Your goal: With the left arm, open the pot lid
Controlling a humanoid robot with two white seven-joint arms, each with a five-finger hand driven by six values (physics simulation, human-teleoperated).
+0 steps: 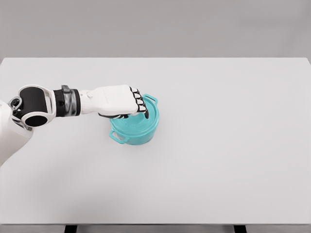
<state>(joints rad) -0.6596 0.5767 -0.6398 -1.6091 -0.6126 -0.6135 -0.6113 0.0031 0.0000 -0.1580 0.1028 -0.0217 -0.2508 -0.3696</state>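
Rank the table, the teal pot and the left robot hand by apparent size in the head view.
1. table, by far the largest.
2. teal pot and left robot hand: they look alike, and the hand sits nearer the camera, so no ranking between them.

A big white table (218, 160) fills most of the view. One thing sits on it: a small teal pot (137, 127) with two little side handles, a bit left of the middle. Its lid is on.

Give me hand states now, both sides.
Left hand: over the teal pot, fingers curled down on its lid; grasp itself hidden.
Right hand: not in view.
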